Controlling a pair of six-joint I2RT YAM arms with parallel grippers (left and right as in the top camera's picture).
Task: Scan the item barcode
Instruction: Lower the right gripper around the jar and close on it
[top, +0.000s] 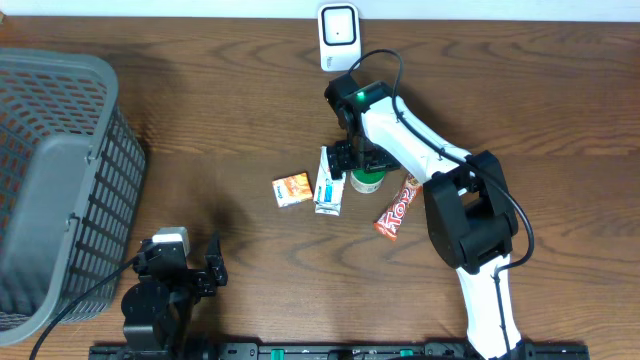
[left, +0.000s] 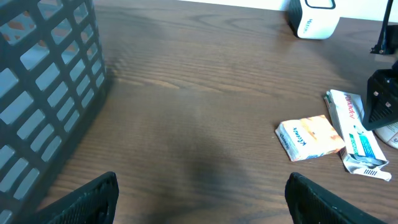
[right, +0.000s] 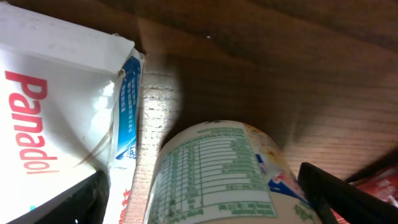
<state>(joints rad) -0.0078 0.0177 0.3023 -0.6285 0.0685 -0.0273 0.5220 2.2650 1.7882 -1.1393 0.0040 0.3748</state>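
The small white round pot with green label print (right: 217, 168) sits on the wood between the spread jaws of the right gripper (right: 211, 202), seemingly not yet pinched. The white-and-blue Panadol carton (right: 56, 106) crowds one finger, so closing could snag it. The left gripper (left: 205, 208) hangs open and empty.

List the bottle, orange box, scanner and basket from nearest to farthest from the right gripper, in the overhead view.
1. Bottle, directly at the right gripper.
2. Orange box, off toward the basket side.
3. Scanner, at the back edge.
4. Basket, far across on the left arm's side.
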